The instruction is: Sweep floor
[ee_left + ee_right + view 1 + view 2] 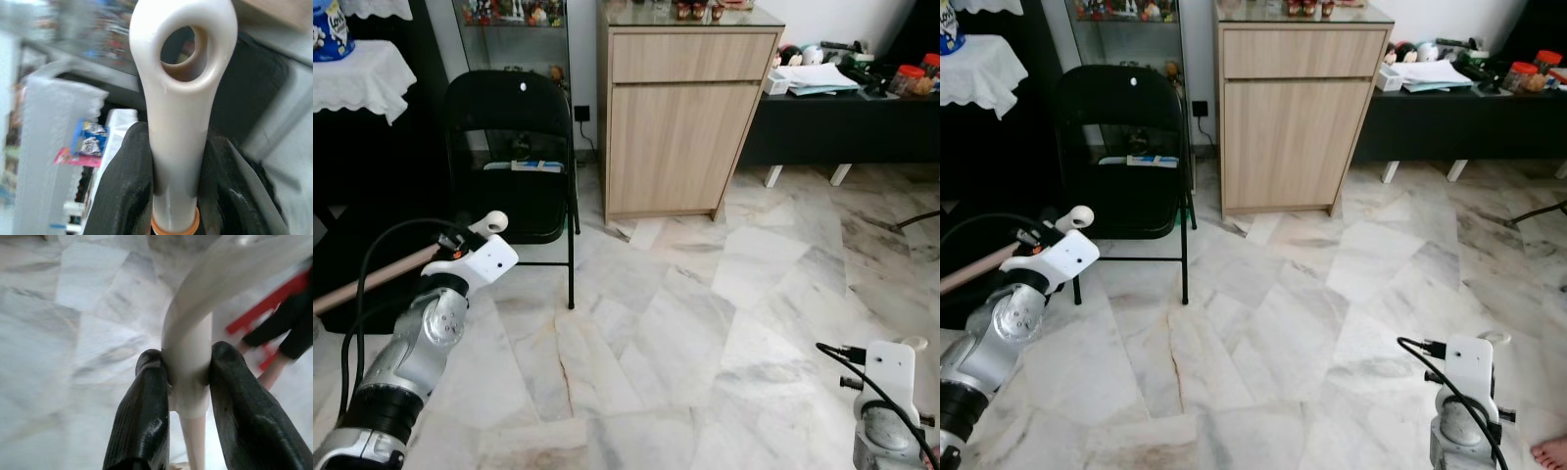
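Both hands are gripping something, and you can check each in its wrist view. Your left hand (176, 196) has its two black fingers (122, 191) pressed against either side of a cream broom handle (178, 98), just below the looped hanging hole at its tip, with an orange ring showing on the shaft beneath the grip. In the head views that left arm reaches forward and up from the lower left, wrist raised, and the looped tip (492, 223) pokes out beyond the white wrist housing while the brownish shaft (372, 279) slopes down and away to the left edge. Your right hand (188, 382) is clamped on a pale curved handle (195, 333), fingers (142, 416) snug on both sides; what it belongs to you cannot tell. That right arm sits low at the bottom right, over the marble floor (705, 323). Ahead stand a black folding chair (514, 147) and, to its right, a wooden cabinet (680, 117). A bare foot (1552, 452) shows at the bottom right corner.
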Controlling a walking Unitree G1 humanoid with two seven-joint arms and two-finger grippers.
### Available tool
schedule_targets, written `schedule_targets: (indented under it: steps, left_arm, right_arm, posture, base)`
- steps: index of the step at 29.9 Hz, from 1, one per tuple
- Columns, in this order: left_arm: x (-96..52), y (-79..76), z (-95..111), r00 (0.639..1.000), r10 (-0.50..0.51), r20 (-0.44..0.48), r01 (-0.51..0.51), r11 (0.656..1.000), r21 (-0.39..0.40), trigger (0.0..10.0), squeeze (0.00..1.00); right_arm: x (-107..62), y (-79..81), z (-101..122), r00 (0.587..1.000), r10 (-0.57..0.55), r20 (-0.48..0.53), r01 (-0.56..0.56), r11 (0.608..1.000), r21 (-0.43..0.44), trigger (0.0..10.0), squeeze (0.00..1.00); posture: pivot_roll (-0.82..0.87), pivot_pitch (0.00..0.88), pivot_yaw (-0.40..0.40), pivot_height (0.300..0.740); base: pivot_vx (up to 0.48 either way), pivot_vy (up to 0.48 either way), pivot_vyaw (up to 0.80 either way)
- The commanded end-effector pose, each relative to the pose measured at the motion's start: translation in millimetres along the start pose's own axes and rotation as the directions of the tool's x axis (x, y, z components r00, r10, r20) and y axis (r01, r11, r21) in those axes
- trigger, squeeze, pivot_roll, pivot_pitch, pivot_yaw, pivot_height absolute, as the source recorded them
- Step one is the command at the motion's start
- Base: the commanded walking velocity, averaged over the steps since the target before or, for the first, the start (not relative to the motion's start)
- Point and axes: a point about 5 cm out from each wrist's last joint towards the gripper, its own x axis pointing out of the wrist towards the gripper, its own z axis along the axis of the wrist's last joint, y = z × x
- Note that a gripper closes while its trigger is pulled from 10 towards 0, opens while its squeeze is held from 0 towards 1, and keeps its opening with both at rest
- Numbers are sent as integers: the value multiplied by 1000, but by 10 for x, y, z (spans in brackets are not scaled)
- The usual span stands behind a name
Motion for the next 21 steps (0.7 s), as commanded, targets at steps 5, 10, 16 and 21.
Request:
schedule_targets:
  steps: [5,10,16,21]
  left_arm:
    - [-146,-432,-287,949,-268,-166,293,945,148,10000,0]
    - [-263,-652,-387,893,-379,-244,421,894,154,10000,0]
    - [-284,-668,-447,862,-416,-289,469,871,145,10000,0]
    - [-303,-669,-499,839,-435,-327,500,853,147,10000,0]
  right_arm:
    - [-75,301,-314,953,246,-177,-184,934,308,10000,0]
    - [-146,498,-682,892,361,-271,-196,850,488,10000,0]
    - [-230,645,-869,832,490,-260,-165,666,727,10000,0]
    - [-319,760,-1002,777,589,-224,-137,505,852,10000,0]
  posture:
    - [66,42,-49,740]
    - [77,45,-44,740]
    - [84,47,-41,740]
    - [93,48,-32,740]
  base:
    - [0,0,0]
    - [0,0,0]
    - [0,0,0]
    - [0,0,0]
